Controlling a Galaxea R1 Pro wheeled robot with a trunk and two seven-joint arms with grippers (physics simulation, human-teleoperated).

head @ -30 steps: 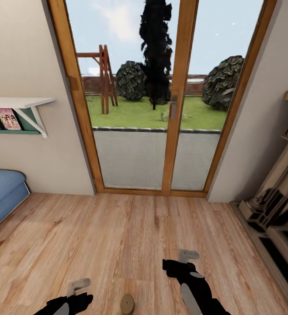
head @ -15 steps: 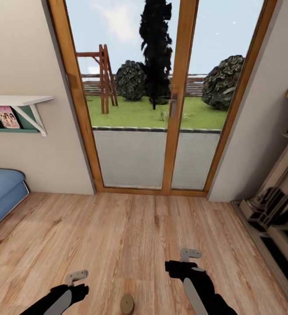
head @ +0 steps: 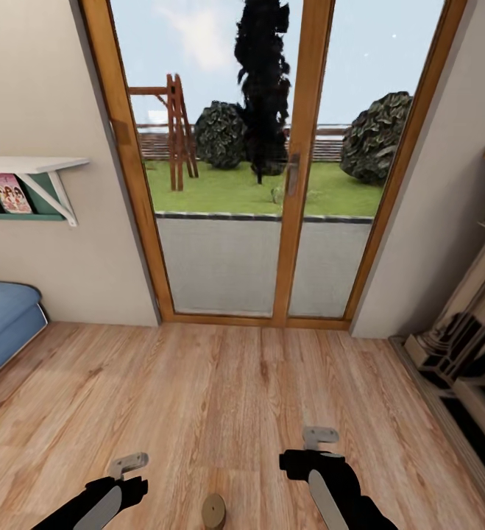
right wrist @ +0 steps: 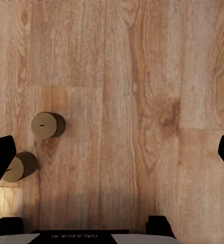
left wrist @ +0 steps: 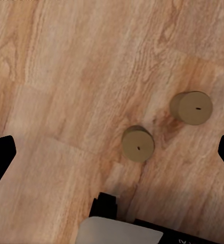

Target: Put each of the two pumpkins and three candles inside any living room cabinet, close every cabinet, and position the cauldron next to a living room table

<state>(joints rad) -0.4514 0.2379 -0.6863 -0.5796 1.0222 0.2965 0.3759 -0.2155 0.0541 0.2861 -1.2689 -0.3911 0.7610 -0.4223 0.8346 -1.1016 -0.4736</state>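
Between the earlier frames and this one the left arm had crept forward a little in the head view and the right arm had drawn back slightly, while the shelf slid slightly to the left and the fireplace to the right, so I read that as the base edging forward rather than anything in the room moving.

I had the left pincer (head: 128, 466) and the right pincer (head: 320, 436) hanging low over the plank floor (head: 220, 390), both pointed down, because what I was after stood on the floor and not on any worktop. In both wrist views the black fingertips sat far out at the picture edges with bare boards between them, so I judged both pincers wide open and holding nothing.

One candle (head: 213, 511) stood upright between the two arms at the bottom edge of the head view. The left wrist view showed it (left wrist: 138, 144) with a second candle (left wrist: 191, 108) close beside it, apart and not touching; the right wrist view caught the same pair off to one side. The nearer candle lay roughly between the left fingers, which suited a straight descent onto it.

The blue sofa (head: 3, 324) lay to the left and the stone fireplace (head: 466, 346) to the right.
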